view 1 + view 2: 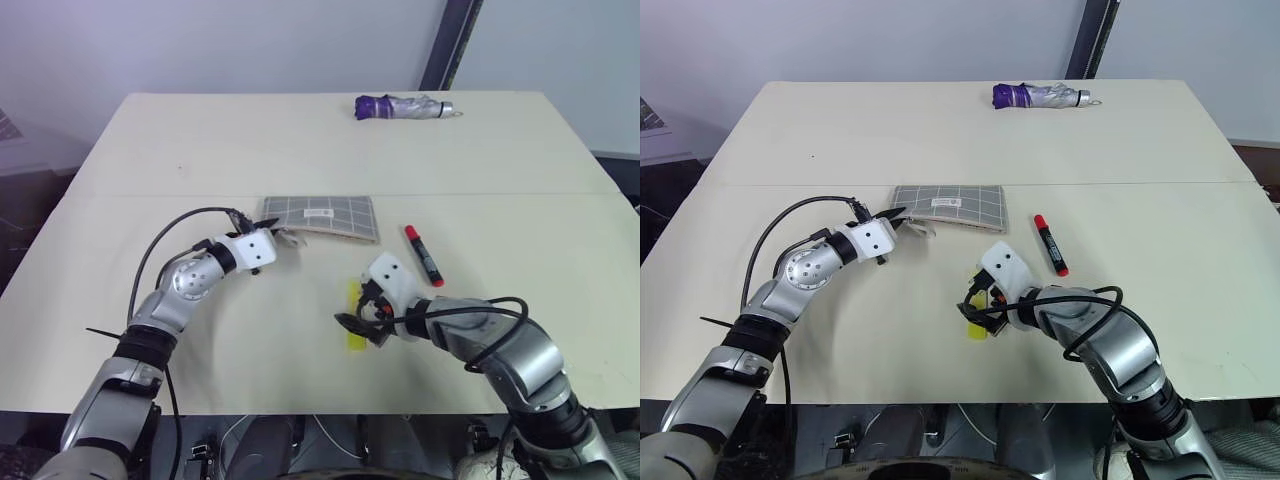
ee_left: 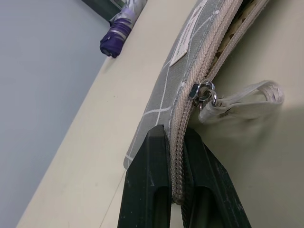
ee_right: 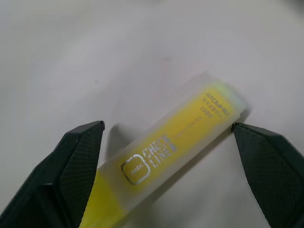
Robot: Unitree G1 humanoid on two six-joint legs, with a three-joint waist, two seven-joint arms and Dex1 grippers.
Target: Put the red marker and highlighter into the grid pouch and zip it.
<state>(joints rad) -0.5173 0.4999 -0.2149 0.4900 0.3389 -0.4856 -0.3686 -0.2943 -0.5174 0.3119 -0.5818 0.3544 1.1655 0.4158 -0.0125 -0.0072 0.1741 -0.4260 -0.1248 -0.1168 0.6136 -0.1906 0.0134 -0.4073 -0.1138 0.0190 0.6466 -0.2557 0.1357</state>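
- Highlighter [image 3: 168,154] lies flat on the table [image 1: 200,150], right hand [image 3: 167,137] open astride it, holding nothing, poised to grip.
- Left hand [image 2: 176,190] pinches the grid pouch [image 1: 325,215] edge, steadying it.

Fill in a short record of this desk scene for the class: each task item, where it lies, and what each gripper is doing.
grid pouch: on the table with its zipper edge held up, zipper partly open
left gripper: shut on the grid pouch's zipper edge, beside the pull tab
highlighter: lying on the table, between the right gripper's fingers
right gripper: open, straddling the highlighter, not yet clamped
red marker: on the table, right of the pouch, untouched
umbrella: far edge of the table
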